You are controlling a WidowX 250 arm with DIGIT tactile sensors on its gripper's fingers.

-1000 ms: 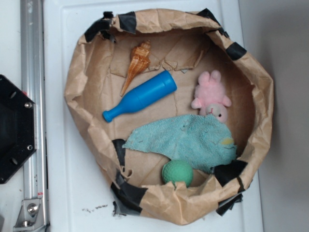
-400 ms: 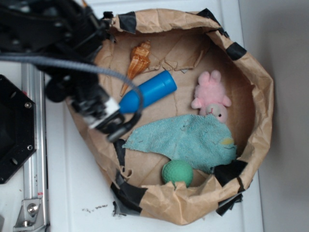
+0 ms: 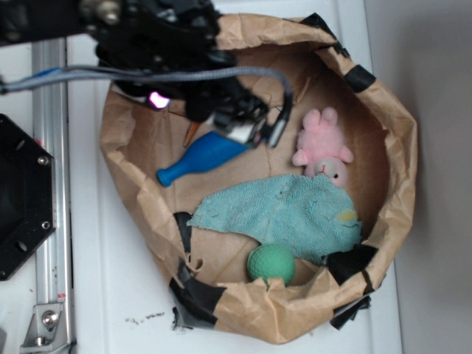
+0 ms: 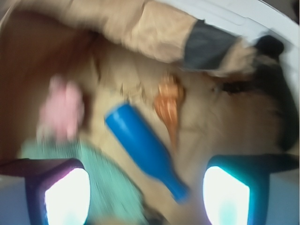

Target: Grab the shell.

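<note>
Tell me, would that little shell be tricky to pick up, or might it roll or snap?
The shell looks hard and stiff, so it should keep its shape when squeezed. Its ridged wide end probably gives some grip, but the long thin tip looks fragile. Tapered like a cone, it may pivot or roll toward the blue pin beside it if the gripper nudges it.

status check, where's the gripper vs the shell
Gripper open, above bag floor, holding nothing. Shell untouched beside blue bowling pin. Pin crowds shell's thin point.

Black-bodied arm (image 3: 155, 37), grey braided cable (image 3: 147, 74), small pink glowing light (image 3: 157, 99), claw (image 3: 254, 127) with black fingers (image 4: 51, 180)
</note>
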